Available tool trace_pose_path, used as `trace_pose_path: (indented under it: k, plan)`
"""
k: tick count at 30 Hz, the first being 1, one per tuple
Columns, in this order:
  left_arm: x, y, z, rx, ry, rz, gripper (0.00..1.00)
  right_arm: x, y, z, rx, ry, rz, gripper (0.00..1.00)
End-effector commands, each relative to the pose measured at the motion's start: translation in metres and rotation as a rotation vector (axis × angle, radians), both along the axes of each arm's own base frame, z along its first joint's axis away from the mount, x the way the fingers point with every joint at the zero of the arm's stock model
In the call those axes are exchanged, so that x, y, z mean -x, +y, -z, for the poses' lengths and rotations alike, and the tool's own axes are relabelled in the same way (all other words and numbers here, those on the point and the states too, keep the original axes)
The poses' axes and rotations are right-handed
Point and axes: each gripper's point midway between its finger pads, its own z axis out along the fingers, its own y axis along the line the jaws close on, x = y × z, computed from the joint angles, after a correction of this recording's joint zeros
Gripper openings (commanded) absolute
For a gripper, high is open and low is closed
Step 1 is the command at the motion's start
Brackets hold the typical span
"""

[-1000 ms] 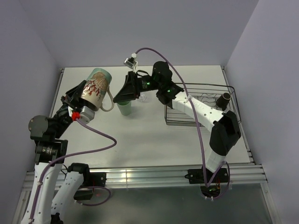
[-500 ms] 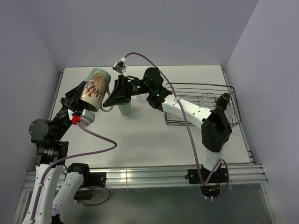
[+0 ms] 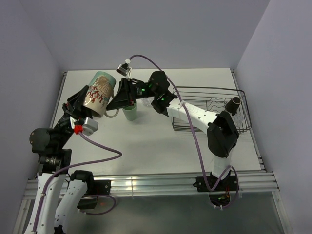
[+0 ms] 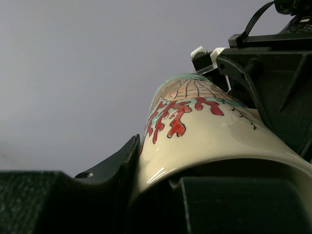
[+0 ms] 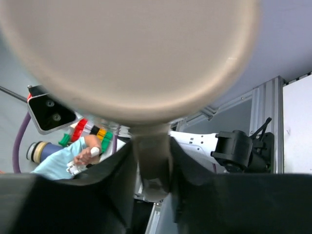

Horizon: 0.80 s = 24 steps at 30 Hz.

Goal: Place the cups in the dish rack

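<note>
Walls of pale lilac close in the white tabletop on its left, far and right sides. An aluminium rail runs along its near edge, where both arm bases are bolted. We see the widest open stretch of surface in the near middle, between the two arms.

The rectangular black wire dish rack sits on the right half of the table, with its right end close to the table's right edge. The right arm's elbow hangs over the rack's near right part. Inside the rack, toward its far right end, a small dark brown cup rests tilted with its dark mouth turned upward.

The cream ceramic mug with a red and teal pattern hangs tilted in the air above the far left part of the table. The left gripper is clenched on its wall at the rim, and in the left wrist view a black finger presses against the glazed side.

The right arm stretches leftward across the table, and the right gripper meets the mug at its handle. In the right wrist view both black fingers are closing on the handle, one on each side, so we read it as not yet grasped there.

A green plastic tumbler stands upright on the table between the mug and the rack. It is just beside the right gripper and partly hidden by it.
</note>
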Motion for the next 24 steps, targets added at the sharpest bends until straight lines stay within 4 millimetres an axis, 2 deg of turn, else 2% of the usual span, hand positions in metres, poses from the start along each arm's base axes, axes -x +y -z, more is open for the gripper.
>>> trace_pose_path:
  k: [1, 2, 3, 4, 6, 9, 12, 13, 18, 19, 20, 24]
  plan:
    - [0.026, 0.001, -0.043, 0.015, -0.185, 0.007, 0.00, 0.009, -0.004, -0.036, -0.102, -0.075, -0.009, 0.32]
    - [0.026, 0.001, -0.042, 0.015, -0.182, 0.009, 0.00, 0.009, -0.004, -0.036, -0.102, -0.075, -0.010, 0.28]
    - [0.025, 0.001, -0.042, 0.014, -0.182, 0.007, 0.00, 0.009, -0.004, -0.036, -0.100, -0.071, -0.013, 0.16]
    - [0.026, 0.001, -0.042, 0.011, -0.185, 0.006, 0.00, 0.010, -0.004, -0.035, -0.097, -0.067, -0.015, 0.09]
    - [0.026, 0.001, -0.041, 0.007, -0.185, 0.010, 0.00, 0.011, -0.005, -0.035, -0.095, -0.066, -0.019, 0.00]
    - [0.026, -0.001, -0.038, -0.008, -0.180, 0.015, 0.00, 0.010, -0.007, -0.036, -0.099, -0.069, -0.016, 0.00]
    - [0.023, -0.003, -0.032, -0.031, -0.169, 0.018, 0.05, 0.011, -0.009, -0.039, -0.106, -0.084, -0.011, 0.00]
    - [0.022, -0.004, -0.030, -0.037, -0.169, 0.018, 0.11, 0.011, -0.009, -0.039, -0.107, -0.086, -0.009, 0.00]
    - [0.015, -0.003, -0.023, -0.049, -0.143, 0.009, 0.25, 0.008, -0.014, -0.044, -0.114, -0.102, 0.011, 0.00]
    - [0.015, -0.004, -0.022, -0.051, -0.141, 0.011, 0.35, 0.007, -0.015, -0.044, -0.115, -0.104, 0.014, 0.00]
    - [0.015, -0.004, -0.022, -0.052, -0.144, 0.011, 0.40, 0.006, -0.016, -0.044, -0.112, -0.102, 0.016, 0.00]
    - [0.014, -0.006, -0.020, -0.063, -0.145, 0.018, 0.56, 0.000, -0.020, -0.048, -0.116, -0.115, 0.038, 0.00]
